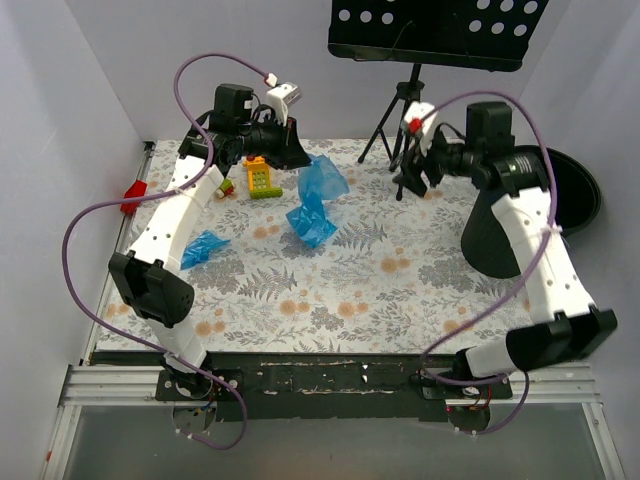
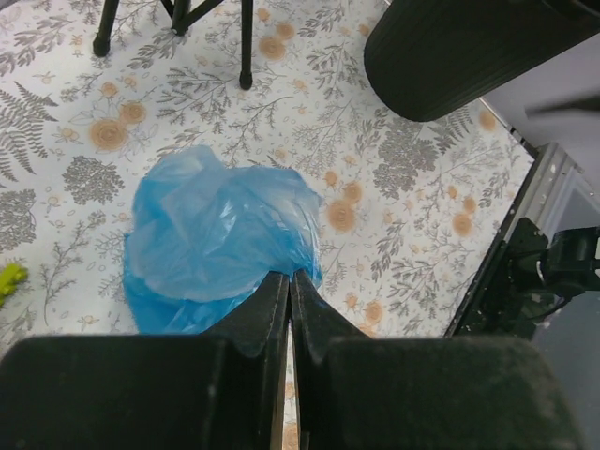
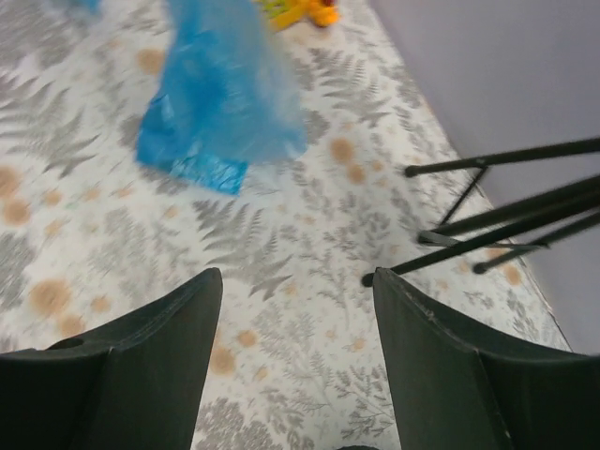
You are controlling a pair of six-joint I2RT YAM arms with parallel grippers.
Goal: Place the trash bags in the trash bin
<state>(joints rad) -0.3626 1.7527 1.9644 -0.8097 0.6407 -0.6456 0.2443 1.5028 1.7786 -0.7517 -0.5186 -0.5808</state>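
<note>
My left gripper (image 1: 290, 150) is shut on a large blue trash bag (image 1: 318, 195), which hangs from it over the back middle of the table. In the left wrist view the fingertips (image 2: 289, 277) pinch the bag's (image 2: 220, 234) near edge. A second, small blue trash bag (image 1: 203, 248) lies on the table at the left. The black trash bin (image 1: 575, 190) stands at the right, partly hidden by my right arm, and shows in the left wrist view (image 2: 469, 47). My right gripper (image 1: 412, 178) (image 3: 298, 281) hovers open and holds nothing, with the hanging bag (image 3: 220, 94) ahead of it.
Multicoloured toy blocks (image 1: 260, 180) (image 3: 295, 11) lie at the back left beside the left gripper. A black music stand (image 1: 440, 30) on a tripod (image 3: 506, 216) stands at the back right, close to the right gripper. A red object (image 1: 135, 192) sits at the table's left edge.
</note>
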